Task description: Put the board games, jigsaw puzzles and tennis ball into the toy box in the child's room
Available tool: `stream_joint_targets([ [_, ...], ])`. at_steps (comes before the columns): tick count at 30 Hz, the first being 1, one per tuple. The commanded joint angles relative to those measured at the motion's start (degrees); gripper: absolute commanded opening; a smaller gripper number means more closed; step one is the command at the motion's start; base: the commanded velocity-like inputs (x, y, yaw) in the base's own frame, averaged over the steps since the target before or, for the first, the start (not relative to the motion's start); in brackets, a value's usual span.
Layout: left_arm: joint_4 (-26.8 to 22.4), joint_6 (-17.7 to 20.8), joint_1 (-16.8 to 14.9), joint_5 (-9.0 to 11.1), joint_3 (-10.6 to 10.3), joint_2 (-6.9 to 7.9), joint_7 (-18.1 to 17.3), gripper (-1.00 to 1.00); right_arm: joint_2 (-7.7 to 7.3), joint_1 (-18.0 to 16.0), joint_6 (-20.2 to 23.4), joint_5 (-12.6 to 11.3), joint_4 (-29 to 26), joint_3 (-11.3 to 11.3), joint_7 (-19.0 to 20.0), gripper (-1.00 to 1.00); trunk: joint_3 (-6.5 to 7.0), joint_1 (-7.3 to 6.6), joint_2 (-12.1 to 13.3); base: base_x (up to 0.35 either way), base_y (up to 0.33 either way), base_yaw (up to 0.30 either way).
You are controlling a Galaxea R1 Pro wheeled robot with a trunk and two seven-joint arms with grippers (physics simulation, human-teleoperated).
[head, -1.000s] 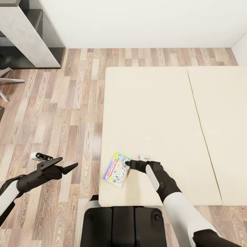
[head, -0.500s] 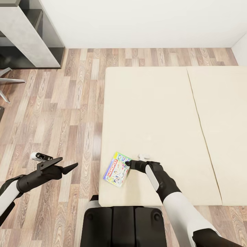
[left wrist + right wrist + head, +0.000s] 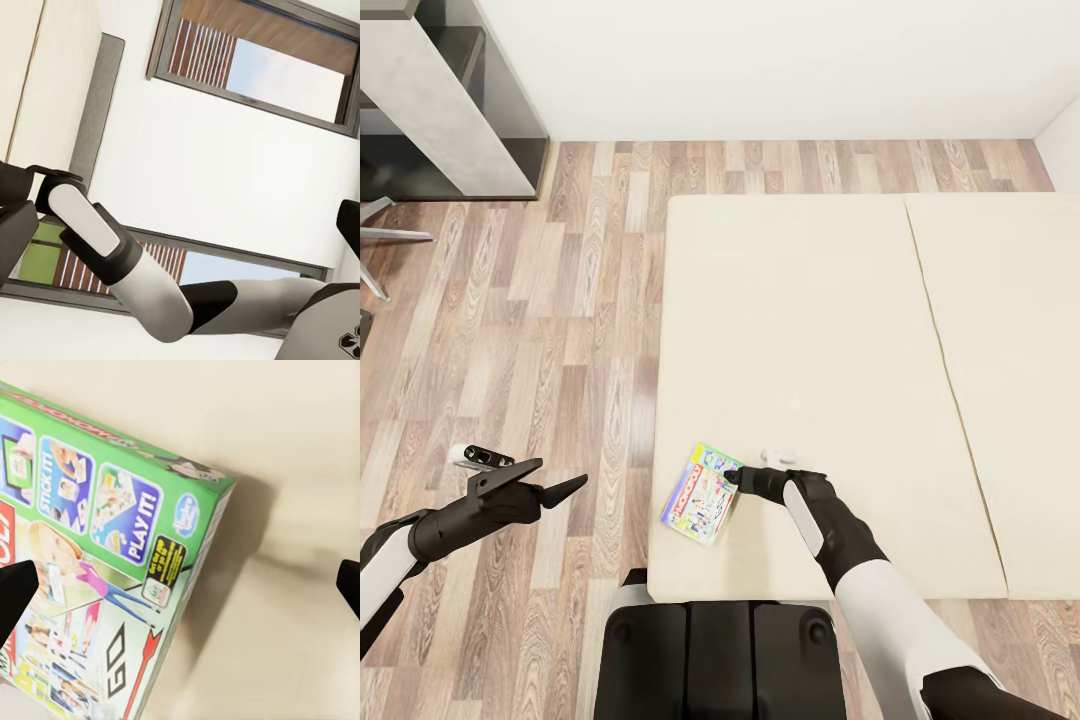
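Note:
A Monopoly board game lies flat on the cream bed, near its front left corner. In the right wrist view its green printed lid is close up. My right gripper is open and low at the box's right edge. One fingertip is over the lid and the other is over bare mattress. My left gripper hangs open over the wooden floor, left of the bed, holding nothing. The toy box, jigsaw puzzles and tennis ball are out of view.
The pale grey shelf unit with its dark shelves stands at the far left by the white wall. Chair legs reach in below it. Wooden floor lies between the shelf unit and the bed. My base is against the bed's front edge.

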Motion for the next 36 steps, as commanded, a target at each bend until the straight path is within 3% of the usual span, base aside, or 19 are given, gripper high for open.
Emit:
stream_joint_targets([
  [1,0.0,0.3,0.0,0.2,-0.1,0.06,-0.1,1.00,0.00,0.0,0.3,0.1,-0.1,0.0,0.1,1.00,-0.06,0.03,-0.1,0.000,0.000,0.000],
  [36,0.0,0.3,0.0,0.1,-0.1,0.06,-0.1,1.00,0.00,0.3,0.3,0.2,-0.5,0.1,0.2,1.00,-0.06,0.03,-0.1,0.000,0.015,0.000],
])
